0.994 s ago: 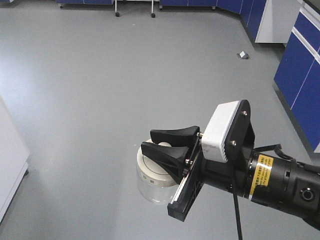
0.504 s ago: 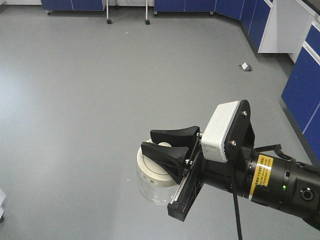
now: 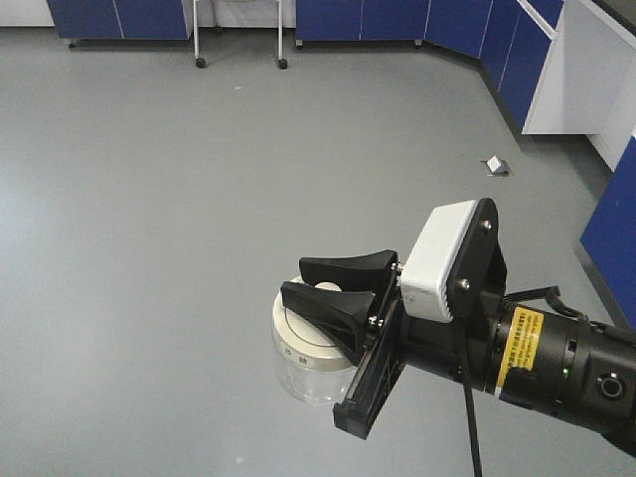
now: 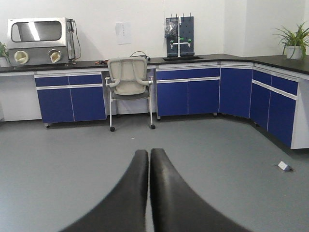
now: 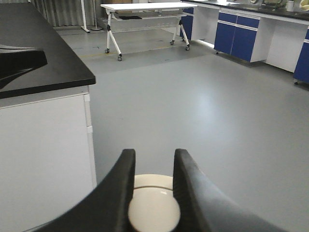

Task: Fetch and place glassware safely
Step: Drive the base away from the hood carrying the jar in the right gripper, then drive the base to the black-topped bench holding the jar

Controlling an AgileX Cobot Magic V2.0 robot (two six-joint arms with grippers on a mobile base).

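The glassware is a small squat clear glass jar (image 3: 298, 376) with a round cream-white lid (image 3: 301, 336). My right gripper (image 3: 293, 277) is shut on the lid's central knob (image 5: 154, 210) and holds the jar in the air above the grey floor. In the right wrist view the two black fingers (image 5: 189, 183) flank the knob, with the lid (image 5: 153, 181) beyond it. My left gripper (image 4: 148, 152) shows only in the left wrist view. Its jaws are pressed together with nothing between them.
Blue base cabinets (image 4: 188, 92) line the far and right walls, and an office chair (image 4: 128, 79) on casters stands before them. A small white object (image 3: 497, 166) lies on the floor. A black-topped white counter (image 5: 38, 63) stands to the left in the right wrist view, with a wheeled table (image 5: 145, 7) beyond.
The room has shifted in the front view: the white cabinet at the left edge is gone and the far cabinets and floor object sit lower. The right gripper and jar hold the same pose.
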